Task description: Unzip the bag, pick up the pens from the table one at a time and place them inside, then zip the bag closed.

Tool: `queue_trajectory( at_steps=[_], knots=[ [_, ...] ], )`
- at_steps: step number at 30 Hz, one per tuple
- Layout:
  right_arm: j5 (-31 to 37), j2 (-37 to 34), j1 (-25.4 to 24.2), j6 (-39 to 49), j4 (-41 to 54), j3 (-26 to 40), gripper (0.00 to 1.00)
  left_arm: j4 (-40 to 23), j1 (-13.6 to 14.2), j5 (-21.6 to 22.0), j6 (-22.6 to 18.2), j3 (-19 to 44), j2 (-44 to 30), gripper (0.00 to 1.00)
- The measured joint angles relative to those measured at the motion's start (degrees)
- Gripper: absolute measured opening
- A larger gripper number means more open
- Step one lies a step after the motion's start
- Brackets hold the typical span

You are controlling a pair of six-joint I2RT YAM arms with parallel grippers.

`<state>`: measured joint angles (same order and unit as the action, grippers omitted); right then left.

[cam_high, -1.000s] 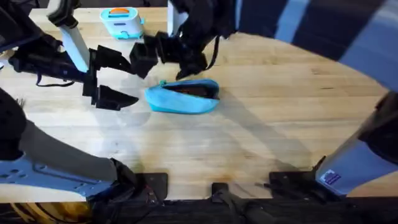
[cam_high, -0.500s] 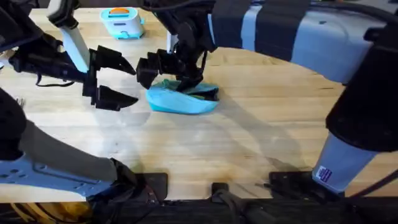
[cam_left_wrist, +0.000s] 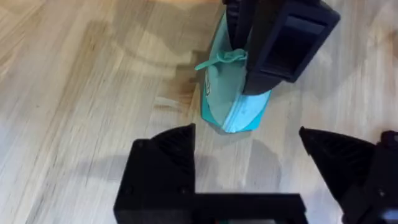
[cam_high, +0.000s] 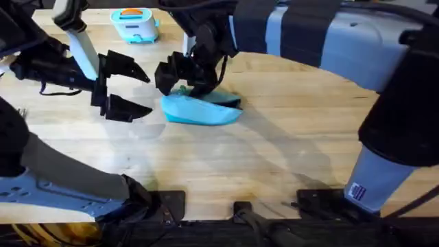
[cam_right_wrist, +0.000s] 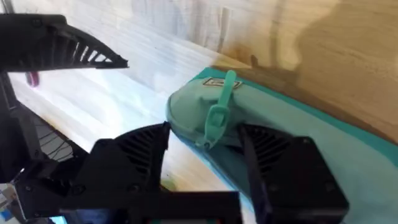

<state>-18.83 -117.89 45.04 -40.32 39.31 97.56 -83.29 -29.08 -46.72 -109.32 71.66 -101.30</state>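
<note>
Light blue, the bag [cam_high: 201, 110] lies mid-table [cam_high: 288, 151]; the right gripper [cam_right_wrist: 205, 146], fingers apart, straddles its teal pull tab [cam_right_wrist: 217, 115]. Zipping seems next: pinch the tab. The left gripper [cam_high: 127, 88] waits open beside it

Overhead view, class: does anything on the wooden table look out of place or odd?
Nothing looks damaged or spilled. The light blue soft pencil pouch lies flat on the light wooden table, with the right tool at its end and the open left tool beside it. A teal toy toaster stands apart behind.
</note>
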Motion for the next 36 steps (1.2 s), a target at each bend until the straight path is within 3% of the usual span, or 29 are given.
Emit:
queue_trajectory(
  at_steps=[8, 15, 17, 19, 36],
  knots=[
    [-0.1, 0.0, -0.8, 0.0, -0.5, 0.0, 0.336, 0.0, 0.0, 0.0, 0.0, 0.0, 0.0, 0.995],
    [-0.1, 0.0, -0.8, 0.0, -0.6, 0.0, 0.268, 0.0, 0.0, 0.0, 0.0, 0.0, 0.0, 0.995],
    [-0.3, 0.0, -0.9, 0.0, -0.7, 0.0, 0.114, 0.0, 0.0, 0.0, 0.0, 0.0, 0.0, 0.996],
    [-0.8, -0.1, -1.1, 0.0, -0.8, 0.0, 0.046, 0.0, 0.0, 0.0, 0.0, 0.0, 0.0, 0.995],
    [-1.8, 1.0, -1.5, 4.8, -1.0, 0.0, 0.04, -0.7, 0.0, -0.6, 0.2, 0.0, 0.0, 0.994]
  ],
)
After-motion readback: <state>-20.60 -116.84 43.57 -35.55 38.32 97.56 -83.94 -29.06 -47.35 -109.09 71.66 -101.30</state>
